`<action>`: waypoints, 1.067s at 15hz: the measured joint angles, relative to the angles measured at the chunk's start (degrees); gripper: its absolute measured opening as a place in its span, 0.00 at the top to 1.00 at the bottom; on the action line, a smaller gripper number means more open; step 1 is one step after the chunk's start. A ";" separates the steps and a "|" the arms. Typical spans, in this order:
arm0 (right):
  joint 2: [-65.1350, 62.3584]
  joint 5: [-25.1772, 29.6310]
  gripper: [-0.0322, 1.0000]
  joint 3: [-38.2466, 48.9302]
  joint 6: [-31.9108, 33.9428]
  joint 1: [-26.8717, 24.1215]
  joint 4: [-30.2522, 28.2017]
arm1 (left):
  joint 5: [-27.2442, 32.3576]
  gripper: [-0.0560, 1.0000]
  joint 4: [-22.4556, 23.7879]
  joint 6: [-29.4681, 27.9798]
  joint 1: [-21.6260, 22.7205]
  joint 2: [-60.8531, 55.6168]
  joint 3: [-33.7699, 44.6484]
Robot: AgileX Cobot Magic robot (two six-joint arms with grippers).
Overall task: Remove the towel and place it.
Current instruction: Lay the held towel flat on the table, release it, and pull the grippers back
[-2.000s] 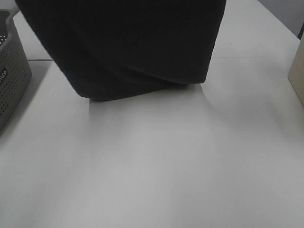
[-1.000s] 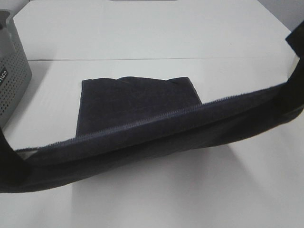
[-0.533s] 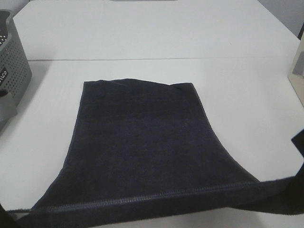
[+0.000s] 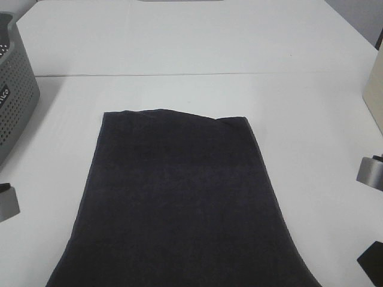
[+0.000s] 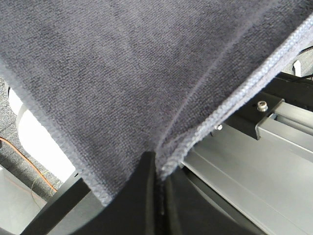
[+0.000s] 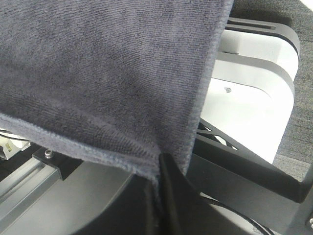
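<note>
The dark navy towel (image 4: pixel 176 197) lies spread flat on the white table (image 4: pixel 197 42), its far hem at mid-table and its near end running off the bottom of the exterior view. In the left wrist view my left gripper (image 5: pixel 157 169) is shut on a hemmed corner of the towel (image 5: pixel 127 73). In the right wrist view my right gripper (image 6: pixel 159 166) is shut on the other near corner of the towel (image 6: pixel 98 68). Both held corners hang past the table's front edge, over the robot's frame. Neither gripper's fingers show in the exterior view.
A grey perforated basket (image 4: pixel 15 89) stands at the left edge. A beige box (image 4: pixel 374 95) stands at the right edge. Grey arm parts show low at the left (image 4: pixel 7 201) and right (image 4: pixel 371 171). A seam (image 4: pixel 179 75) crosses the table behind the towel.
The towel hung in the air, then was drawn toward the front and laid down flat. Its near hem has moved down out of the exterior view with both grippers.
</note>
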 joint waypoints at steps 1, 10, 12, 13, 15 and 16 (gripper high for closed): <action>0.80 -0.06 0.95 0.00 0.00 -0.06 0.00 | 0.00 0.95 0.00 0.00 0.00 0.11 0.00; 16.96 -0.34 0.95 -0.34 -2.58 -0.06 -0.29 | 1.20 0.95 -0.29 -3.04 0.00 15.64 -2.46; 21.08 -0.40 0.95 -1.83 -3.32 -0.17 -0.97 | 1.49 0.95 1.26 -3.04 0.00 18.62 -5.16; 23.38 -0.57 0.95 -2.98 -4.47 -0.23 -1.09 | 2.01 0.95 2.18 -3.04 0.00 20.34 -6.30; 27.96 -1.83 0.95 -4.58 -6.70 -0.34 -0.86 | 2.58 0.95 3.84 -3.04 0.00 24.35 -8.59; 30.60 -2.23 0.95 -5.10 -7.73 -0.34 -0.86 | 2.64 0.95 4.70 -3.04 0.00 26.93 -9.80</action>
